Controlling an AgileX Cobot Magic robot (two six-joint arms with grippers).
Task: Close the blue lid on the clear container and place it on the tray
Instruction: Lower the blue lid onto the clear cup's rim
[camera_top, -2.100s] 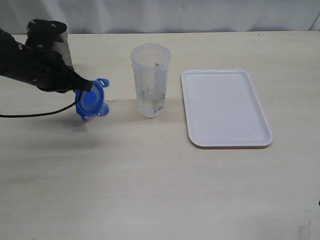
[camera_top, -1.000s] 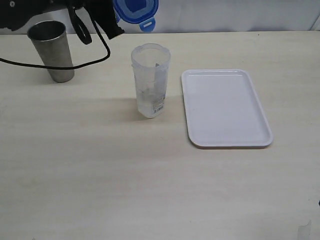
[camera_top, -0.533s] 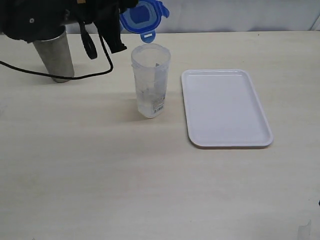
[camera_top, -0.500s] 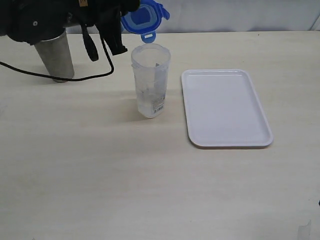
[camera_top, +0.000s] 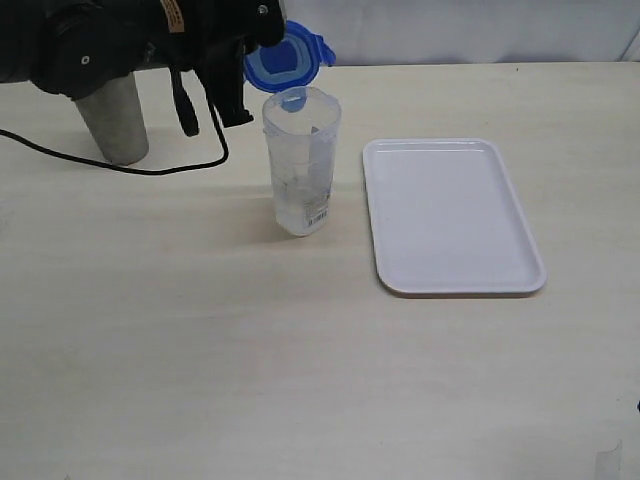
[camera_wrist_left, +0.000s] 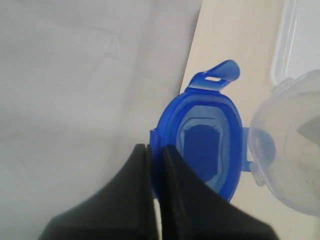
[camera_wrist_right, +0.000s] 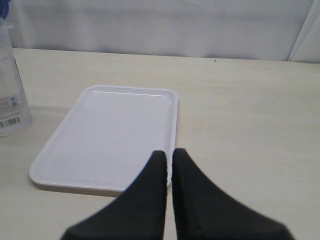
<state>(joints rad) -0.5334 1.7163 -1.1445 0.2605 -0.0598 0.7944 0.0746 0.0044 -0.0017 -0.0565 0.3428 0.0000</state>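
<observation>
My left gripper (camera_top: 262, 40) (camera_wrist_left: 156, 148) is shut on the rim of the blue lid (camera_top: 287, 60) (camera_wrist_left: 206, 142), which hangs tilted just above and behind the open mouth of the clear container (camera_top: 300, 160) (camera_wrist_left: 292, 165). One lid tab dips toward the container's rim. The container stands upright on the table, left of the white tray (camera_top: 450, 215) (camera_wrist_right: 107, 135). My right gripper (camera_wrist_right: 169, 155) is shut and empty, hovering near the tray's edge; the exterior view does not show it.
A steel cup (camera_top: 112, 115) stands at the back left, partly hidden by my left arm. A black cable (camera_top: 120, 165) trails over the table from that arm. A pale curtain backs the table's far edge.
The left gripper carried the blue lid up from the table at the left, then right and down, so it now hangs just above and behind the container's mouth.
</observation>
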